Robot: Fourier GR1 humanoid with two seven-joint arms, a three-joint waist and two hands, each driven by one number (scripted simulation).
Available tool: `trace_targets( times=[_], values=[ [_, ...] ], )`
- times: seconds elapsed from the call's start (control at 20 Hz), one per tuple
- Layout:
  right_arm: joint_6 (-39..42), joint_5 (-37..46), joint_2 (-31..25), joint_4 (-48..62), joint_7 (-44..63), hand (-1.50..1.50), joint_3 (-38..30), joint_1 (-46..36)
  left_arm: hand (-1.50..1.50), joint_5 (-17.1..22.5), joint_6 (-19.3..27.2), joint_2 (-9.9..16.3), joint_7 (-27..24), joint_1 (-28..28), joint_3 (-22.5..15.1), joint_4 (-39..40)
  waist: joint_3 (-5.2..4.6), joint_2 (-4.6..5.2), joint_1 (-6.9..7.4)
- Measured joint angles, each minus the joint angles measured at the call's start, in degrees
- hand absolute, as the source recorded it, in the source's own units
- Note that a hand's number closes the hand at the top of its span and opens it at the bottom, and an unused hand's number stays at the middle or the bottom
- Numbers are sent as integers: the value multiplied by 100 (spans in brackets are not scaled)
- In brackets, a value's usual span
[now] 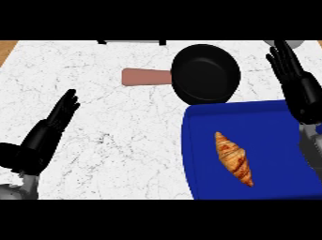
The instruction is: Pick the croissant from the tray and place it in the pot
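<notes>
A golden-brown croissant (233,158) lies on the blue tray (274,154) at the lower right, long axis running near to far. Just beyond the tray's far left corner sits a black pot (206,73) with a reddish-brown handle (145,77) pointing left. My right hand (296,79) is open, fingers straight and pointing away, over the tray's far right corner, apart from the croissant. My left hand (42,136) is open at the lower left over the marble counter, holding nothing.
The white marble counter (87,93) spans the view, with wooden strips at its left and right edges. A dark-edged object (132,41) shows at the far edge.
</notes>
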Motion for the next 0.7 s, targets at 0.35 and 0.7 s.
trace_targets(
  times=[0.35,0.7],
  values=[
    [1266,1002,-617,95,-184,150,914,-989,0,45,461,-95,202,-379,515,22,-26,37,251],
    [1620,2397,-742,1161,-2039,-150,1518,-1359,0,103,875,-263,601,-719,825,140,16,94,132]
  ],
)
